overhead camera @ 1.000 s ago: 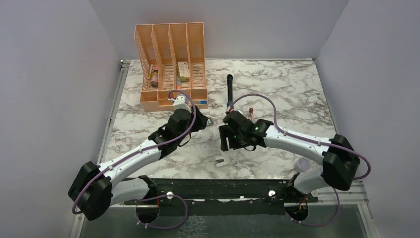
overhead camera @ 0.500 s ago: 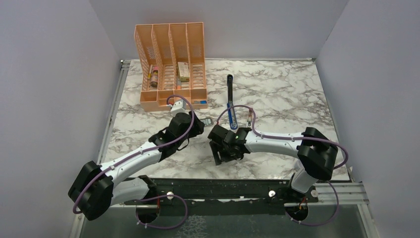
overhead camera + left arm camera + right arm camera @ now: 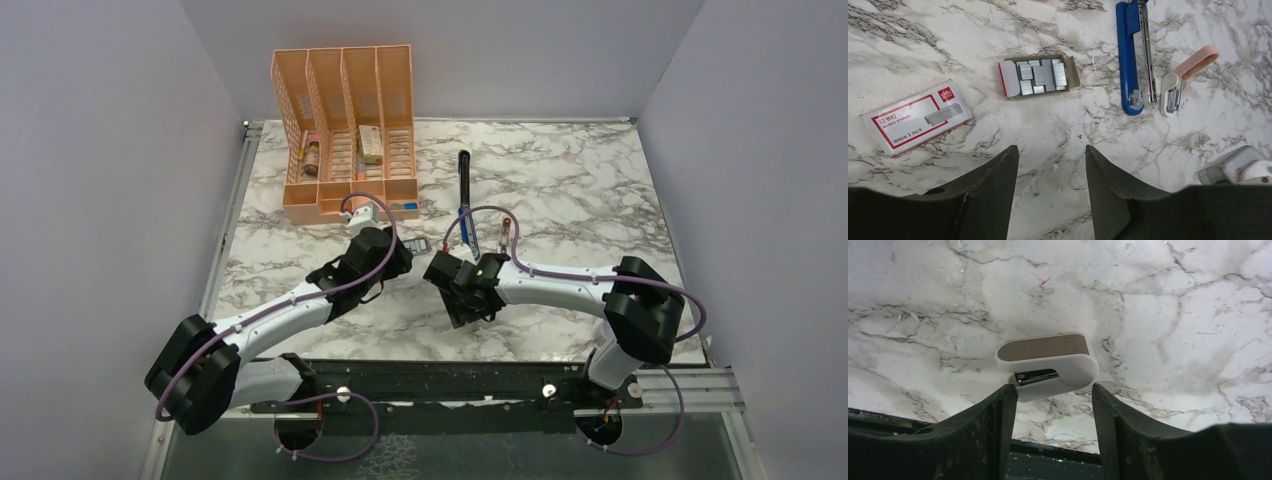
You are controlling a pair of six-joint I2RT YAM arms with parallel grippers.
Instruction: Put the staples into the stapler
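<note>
While staples (image 3: 1039, 76) lie untouched just ahead of it, left pincer (image 3: 1050, 147) hangs spread, empty; stapler (image 3: 1134, 55) ahead-right, opened. Right pincer (image 3: 1053, 387): spread over white clip (image 3: 1048, 360). Step, likely: fetching staples. Next: narrow pinch on one strip.

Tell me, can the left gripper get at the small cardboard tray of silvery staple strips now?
Probably yes. The left gripper stands open, and the cardboard tray of silvery staple strips lies just ahead of it with nothing between; the red-and-white box and long blue stapler lie to either side.
</note>
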